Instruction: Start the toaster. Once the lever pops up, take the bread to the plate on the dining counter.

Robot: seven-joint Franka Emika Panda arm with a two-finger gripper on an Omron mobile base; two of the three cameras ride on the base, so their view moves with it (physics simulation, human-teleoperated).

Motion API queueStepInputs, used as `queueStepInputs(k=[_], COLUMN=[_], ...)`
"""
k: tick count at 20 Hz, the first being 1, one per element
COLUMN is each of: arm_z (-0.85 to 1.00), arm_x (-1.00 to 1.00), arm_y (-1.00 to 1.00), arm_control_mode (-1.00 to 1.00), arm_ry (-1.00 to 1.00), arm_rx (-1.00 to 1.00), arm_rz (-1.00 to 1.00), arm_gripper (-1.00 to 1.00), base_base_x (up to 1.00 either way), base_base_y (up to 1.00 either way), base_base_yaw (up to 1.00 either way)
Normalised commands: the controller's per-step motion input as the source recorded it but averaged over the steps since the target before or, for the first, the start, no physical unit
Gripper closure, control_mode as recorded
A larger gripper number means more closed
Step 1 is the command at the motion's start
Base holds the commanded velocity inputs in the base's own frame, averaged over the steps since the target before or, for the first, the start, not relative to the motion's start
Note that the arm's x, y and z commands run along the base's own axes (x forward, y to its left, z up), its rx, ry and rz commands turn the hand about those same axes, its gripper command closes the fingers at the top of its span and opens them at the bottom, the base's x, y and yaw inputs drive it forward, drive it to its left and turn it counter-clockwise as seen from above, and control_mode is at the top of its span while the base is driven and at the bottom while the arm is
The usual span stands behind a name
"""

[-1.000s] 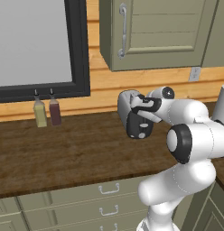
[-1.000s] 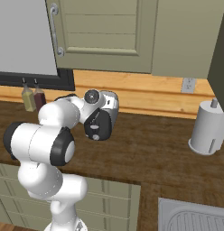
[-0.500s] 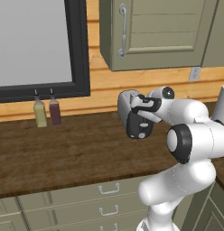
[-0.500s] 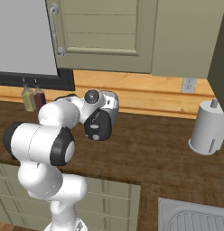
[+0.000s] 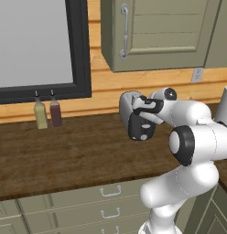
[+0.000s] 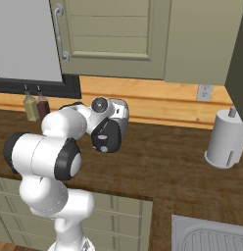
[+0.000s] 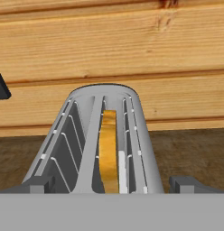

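The toaster (image 5: 136, 119) stood on the worktop (image 5: 78, 155) against the back wall, with two bottles (image 5: 47, 113) well off at its nine o'clock and a paper-towel roll (image 6: 225, 138) at three o'clock; the bread (image 7: 108, 151) stood upright in its right-hand slot

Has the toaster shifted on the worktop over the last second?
No. The toaster sits at the same spot relative to the two bottles by the wall.

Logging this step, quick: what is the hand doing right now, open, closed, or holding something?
Hand: open, holding nothing, its two tips spread either side of the toaster, with the bread standing in a slot.
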Motion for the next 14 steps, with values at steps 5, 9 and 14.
queueStepInputs(k=[5,9,14], arm_z=[0.00,0.00,0.00], arm_x=[0.00,0.00,0.00], arm_y=[0.00,0.00,0.00], arm_control_mode=[-1.00,-1.00,-1.00], arm_ry=[0.00,0.00,0.00], arm_rx=[0.00,0.00,0.00], arm_rz=[0.00,0.00,0.00], arm_gripper=[-1.00,-1.00,-1.00], base_base_x=[0.00,0.00,0.00], base_base_y=[0.00,0.00,0.00], base_base_yaw=[0.00,0.00,0.00])
